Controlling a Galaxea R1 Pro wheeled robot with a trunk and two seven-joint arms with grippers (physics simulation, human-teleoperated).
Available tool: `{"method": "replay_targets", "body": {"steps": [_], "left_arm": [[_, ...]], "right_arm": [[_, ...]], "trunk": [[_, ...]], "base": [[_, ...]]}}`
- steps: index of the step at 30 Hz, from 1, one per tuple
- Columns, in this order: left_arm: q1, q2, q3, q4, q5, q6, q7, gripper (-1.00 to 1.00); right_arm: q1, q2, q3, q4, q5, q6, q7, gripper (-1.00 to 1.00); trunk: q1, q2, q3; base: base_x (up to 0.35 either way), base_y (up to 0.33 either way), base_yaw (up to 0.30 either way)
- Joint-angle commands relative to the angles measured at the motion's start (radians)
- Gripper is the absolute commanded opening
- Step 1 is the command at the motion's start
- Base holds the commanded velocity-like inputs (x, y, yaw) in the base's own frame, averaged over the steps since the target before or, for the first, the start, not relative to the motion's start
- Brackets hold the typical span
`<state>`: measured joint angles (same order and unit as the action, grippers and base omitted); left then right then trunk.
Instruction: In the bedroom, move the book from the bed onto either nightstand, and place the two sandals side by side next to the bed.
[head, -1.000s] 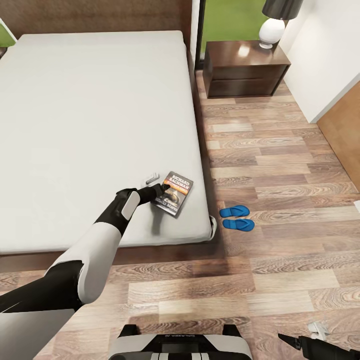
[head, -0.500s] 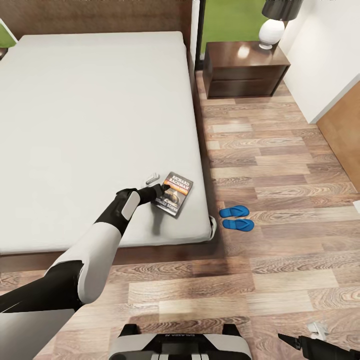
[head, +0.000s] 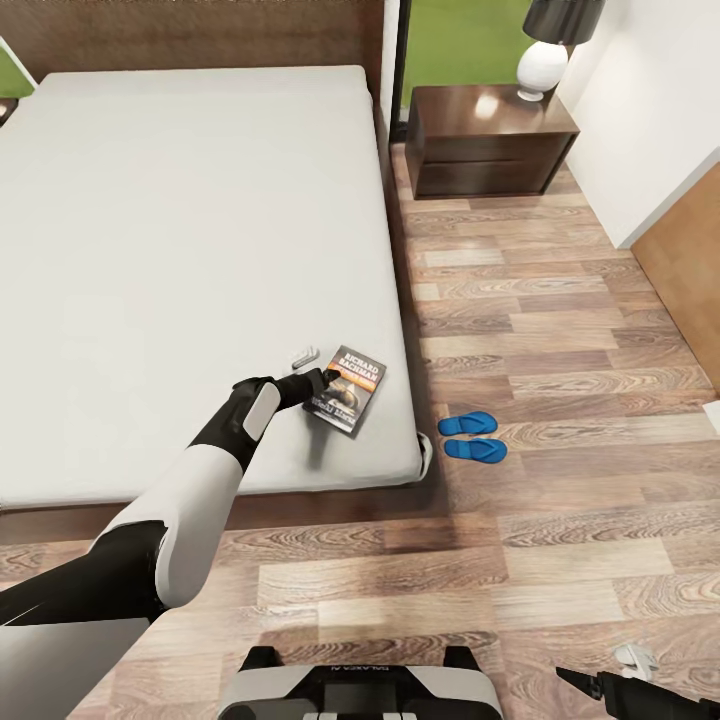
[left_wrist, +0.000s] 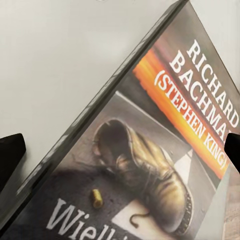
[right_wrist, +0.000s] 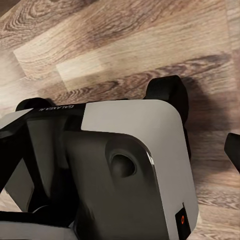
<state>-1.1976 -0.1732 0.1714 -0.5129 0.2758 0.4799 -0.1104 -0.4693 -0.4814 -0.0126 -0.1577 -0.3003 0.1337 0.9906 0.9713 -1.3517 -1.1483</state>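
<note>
Nothing much has shifted, the left gripper (head: 318, 368) stays spread wide astride the Bachman paperback (head: 346, 388) near the bed's (head: 180, 230) right edge, unlifted, nightstand (head: 490, 135) waiting, blue sandals (head: 472, 436) already paired bedside, right gripper's (head: 640, 668) state unclear.

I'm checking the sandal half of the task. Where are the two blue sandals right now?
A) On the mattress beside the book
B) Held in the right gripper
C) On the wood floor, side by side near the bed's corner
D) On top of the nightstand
C: the sandals lie together on the floor planks beside the bed corner.
</note>
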Motion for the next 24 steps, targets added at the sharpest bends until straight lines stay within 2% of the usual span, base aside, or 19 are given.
{"method": "replay_targets", "body": {"steps": [1, 10, 24], "left_arm": [[0.0, -0.001, 0.008, -0.001, 0.002, 0.008, -0.003, 1.0], [0.0, -0.001, 0.009, -0.002, 0.002, 0.008, -0.003, 1.0], [0.0, -0.001, 0.008, -0.002, 0.002, 0.008, -0.003, 1.0]], "right_arm": [[0.0, 0.0, -0.001, 0.0, -0.005, 0.01, 0.003, 1.0], [0.0, 0.0, -0.001, 0.0, -0.005, 0.01, 0.003, 1.0], [0.0, 0.0, -0.001, 0.0, -0.005, 0.01, 0.003, 1.0]], "trunk": [[0.0, 0.0, 0.0], [0.0, 0.0, 0.0], [0.0, 0.0, 0.0]], "base": [[0.0, 0.0, 0.0], [0.118, 0.0, 0.0], [0.041, -0.006, 0.0]]}}
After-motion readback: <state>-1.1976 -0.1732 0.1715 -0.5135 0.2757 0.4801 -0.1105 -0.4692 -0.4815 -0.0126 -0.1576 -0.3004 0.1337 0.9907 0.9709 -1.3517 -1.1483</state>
